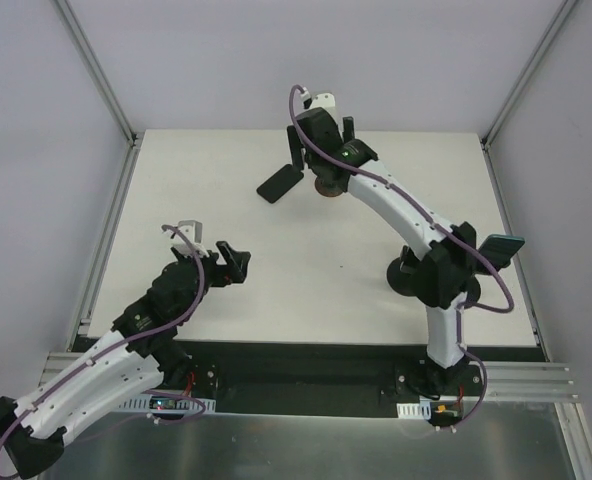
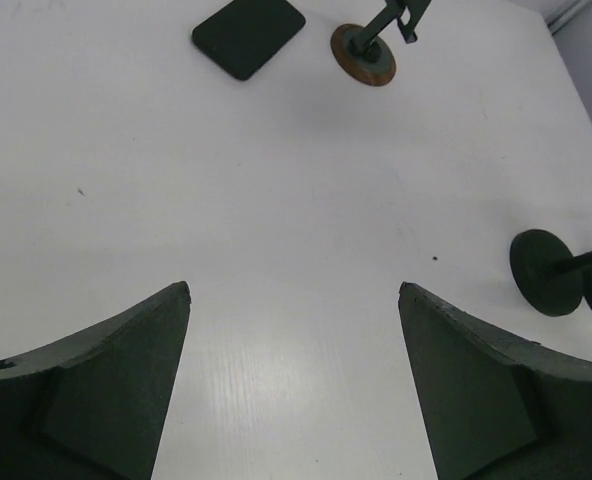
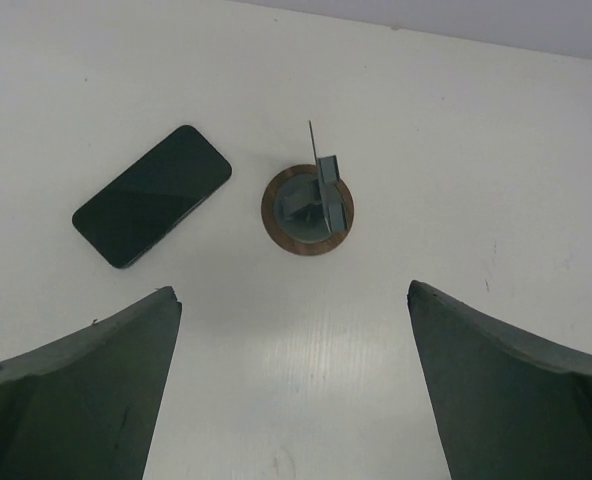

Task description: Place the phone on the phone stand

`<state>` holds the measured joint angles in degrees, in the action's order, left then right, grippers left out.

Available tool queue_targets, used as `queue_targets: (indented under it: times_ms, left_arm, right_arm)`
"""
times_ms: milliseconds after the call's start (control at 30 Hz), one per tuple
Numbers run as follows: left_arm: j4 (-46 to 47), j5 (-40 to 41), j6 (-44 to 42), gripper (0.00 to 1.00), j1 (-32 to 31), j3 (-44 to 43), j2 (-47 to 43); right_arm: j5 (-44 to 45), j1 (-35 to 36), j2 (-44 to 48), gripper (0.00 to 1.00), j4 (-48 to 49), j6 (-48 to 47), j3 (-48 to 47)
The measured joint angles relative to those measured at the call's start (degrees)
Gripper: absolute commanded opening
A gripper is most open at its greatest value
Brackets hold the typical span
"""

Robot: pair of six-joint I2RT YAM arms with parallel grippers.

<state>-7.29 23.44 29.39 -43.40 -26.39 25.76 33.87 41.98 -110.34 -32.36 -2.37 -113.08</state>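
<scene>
Hovering over the wood-based phone stand (image 3: 308,210): right gripper (image 3: 294,292), jaws spread wide, holding nothing.
Phone (image 3: 151,195): lying flat on the white table (image 3: 496,120), just beside the stand on its left, not touching it.
Left gripper (image 2: 294,290): jaws well apart, empty, well short of the stand on its near side.
Dark-based stands (image 2: 546,272): 2, well apart from the wood-based one, nearer and to its right.
Step in hand, as judged: approach for pickup; the phone is not yet gripped.
Next move calls for shifting over the phone, descending, and closing across its narrow sides.
</scene>
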Motion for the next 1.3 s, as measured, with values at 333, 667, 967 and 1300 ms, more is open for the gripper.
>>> queue_targets:
  times_ms: [333,667,967,1300]
  left_arm:
    - [9.1,-4.7,-1.4,0.93,0.0,4.0,11.5]
    - [14.2,-10.9,-3.3,0.91,0.0,5.5,8.7]
    - [14.4,-15.1,-5.2,0.91,0.0,-1.2,10.9]
    - [14.0,-17.4,-8.0,0.91,0.0,-5.9,14.0]
  right_arm:
    - [3.3,-1.9,-17.8,0.69,-0.4,-3.1,-11.6]
    - [2.7,-7.3,-19.7,0.52,5.4,-7.2,-10.8]
    - [-2.3,-8.6,-21.4,0.34,9.2,-7.1,-10.8]
    - [-1.1,-7.7,-25.2,0.01,8.3,-5.8,-11.4]
